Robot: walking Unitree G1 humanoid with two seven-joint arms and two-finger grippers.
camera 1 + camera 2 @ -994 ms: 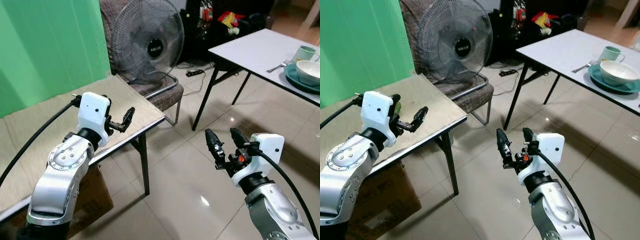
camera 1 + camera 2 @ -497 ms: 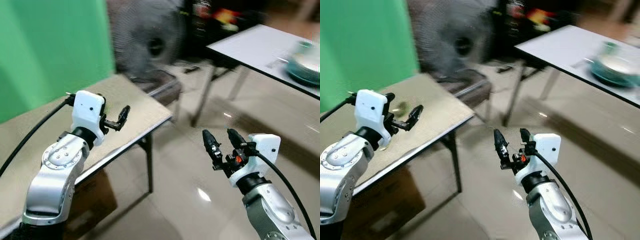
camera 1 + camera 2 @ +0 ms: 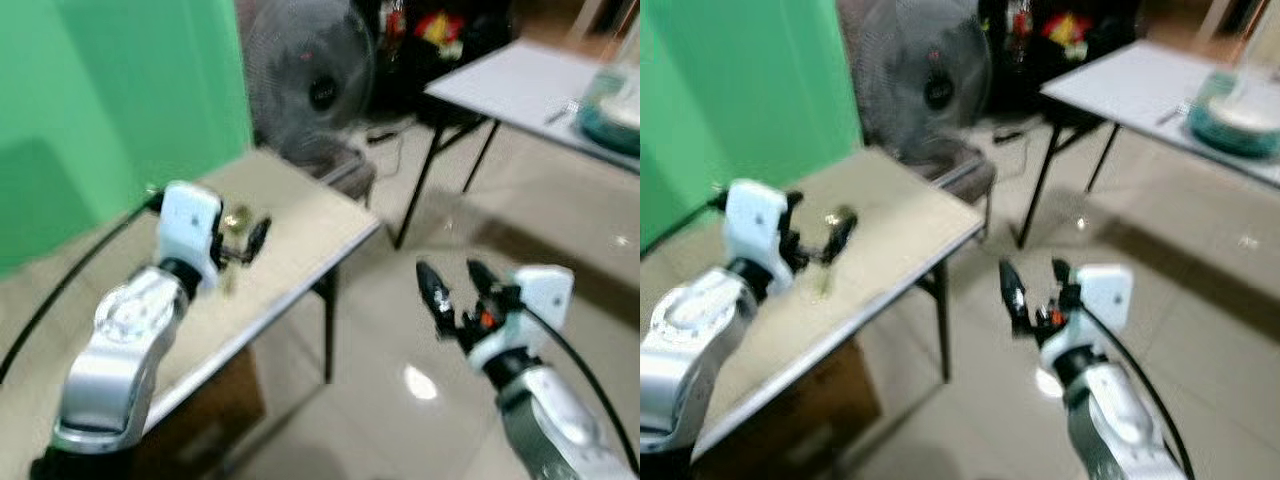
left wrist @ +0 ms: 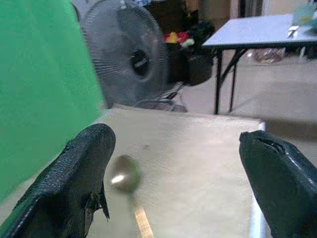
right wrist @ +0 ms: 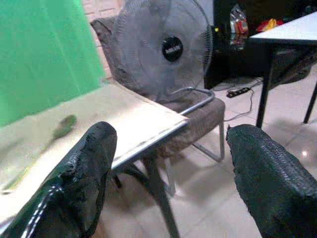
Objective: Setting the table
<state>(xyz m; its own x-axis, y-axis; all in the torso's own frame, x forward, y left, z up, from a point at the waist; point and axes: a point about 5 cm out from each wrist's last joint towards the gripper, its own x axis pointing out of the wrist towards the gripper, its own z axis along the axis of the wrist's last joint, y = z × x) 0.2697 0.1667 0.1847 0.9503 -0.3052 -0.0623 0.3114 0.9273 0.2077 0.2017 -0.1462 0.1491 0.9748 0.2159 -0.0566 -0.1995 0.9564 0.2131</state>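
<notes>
view swung left since a second ago; spoon [image 4: 124,173] now visible on beige table [image 3: 300,215], just ahead of left gripper [image 3: 245,243], fingers spread, empty. right gripper [image 3: 455,292] spread, empty, over floor. likely pickup next.

Left arm: silver, raised, elbow bent, reaching forward.
Left gripper [image 3: 245,240]: two long black fingers spread apart, nothing held.
Right arm: silver, forearm angled up.
Right gripper [image 3: 458,289]: black fingers parted, pointing forward, empty.
</notes>
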